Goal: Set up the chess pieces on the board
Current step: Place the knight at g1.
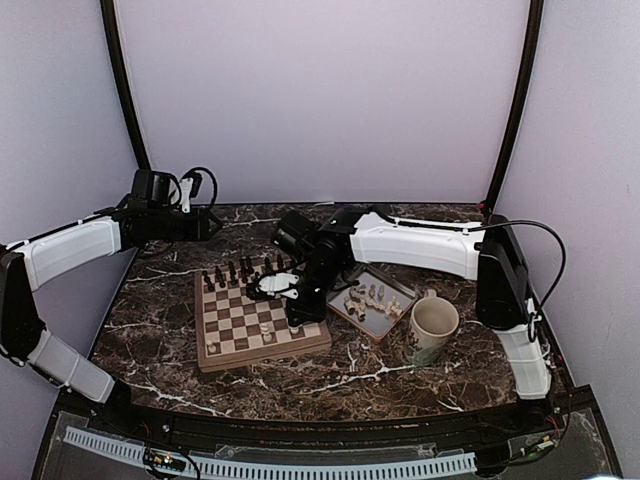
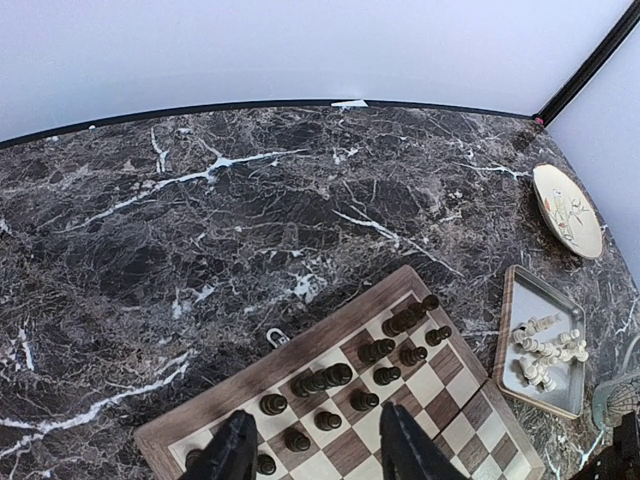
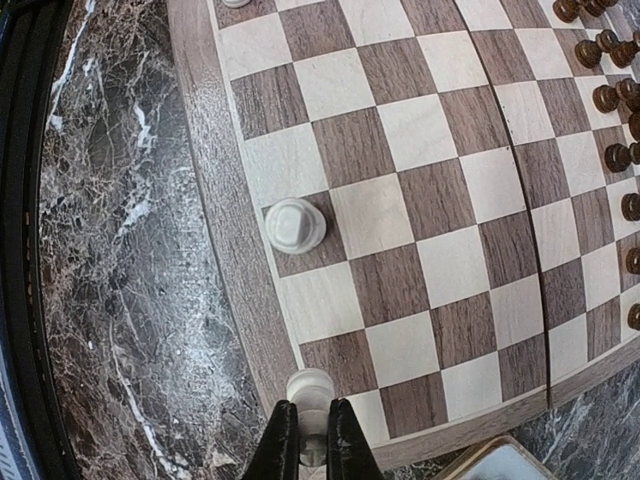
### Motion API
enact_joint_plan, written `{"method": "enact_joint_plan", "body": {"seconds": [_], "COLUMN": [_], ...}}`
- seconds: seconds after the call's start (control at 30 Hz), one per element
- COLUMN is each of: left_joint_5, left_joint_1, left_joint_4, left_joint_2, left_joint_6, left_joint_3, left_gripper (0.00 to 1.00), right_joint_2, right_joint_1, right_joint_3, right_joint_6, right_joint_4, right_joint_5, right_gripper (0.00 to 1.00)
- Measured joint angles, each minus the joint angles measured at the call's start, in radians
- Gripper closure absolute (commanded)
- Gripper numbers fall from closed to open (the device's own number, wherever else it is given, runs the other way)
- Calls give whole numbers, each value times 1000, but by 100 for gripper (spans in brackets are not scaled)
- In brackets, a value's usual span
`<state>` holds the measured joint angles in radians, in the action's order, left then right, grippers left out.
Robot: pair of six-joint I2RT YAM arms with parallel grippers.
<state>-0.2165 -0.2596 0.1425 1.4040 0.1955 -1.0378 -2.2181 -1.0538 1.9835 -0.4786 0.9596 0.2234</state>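
Observation:
The board (image 1: 262, 318) lies left of the table's middle, with dark chessmen (image 1: 245, 272) along its far rows. My right gripper (image 3: 312, 440) is shut on a cream-white chess piece (image 3: 310, 385), holding it over the board's (image 3: 420, 200) near right corner by the rim. A second white piece (image 3: 294, 225) stands two squares along that edge row. More chess pieces (image 1: 372, 298) lie in the grey tray (image 1: 350, 312). My left gripper (image 2: 318, 450) hovers open over the dark chessmen (image 2: 330, 380) at the board's (image 2: 450, 395) far left, with nothing between its fingers.
A patterned mug (image 1: 432, 330) stands right of the tray. A small cream floral plate (image 2: 567, 210) lies near the far right corner, beyond the tray (image 2: 508, 335). Purple walls and black poles close in the table; the right arm (image 1: 420, 240) reaches across its middle.

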Motion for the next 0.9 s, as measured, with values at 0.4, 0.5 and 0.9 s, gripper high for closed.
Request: {"method": "enact_joint_plan", "body": {"seconds": [0.4,0.5,0.9], "left_joint_5": [-10,-12,-31], "left_joint_1": [0,0,0], "left_joint_4": [-1,-6,-7], "left_joint_2": [3,5,10], "left_joint_6": [4,8,16], "left_joint_3": [0,0,0], "left_gripper": [56,56,56], "right_joint_2": [-33,-39,-50], "right_joint_1": [0,0,0], "right_joint_3": [-2,-2,-2], "right_joint_6": [0,0,0], "right_joint_4": [0,0,-3], "right_joint_5": [-32,-39,-47], "right_gripper": [100,100,96]}}
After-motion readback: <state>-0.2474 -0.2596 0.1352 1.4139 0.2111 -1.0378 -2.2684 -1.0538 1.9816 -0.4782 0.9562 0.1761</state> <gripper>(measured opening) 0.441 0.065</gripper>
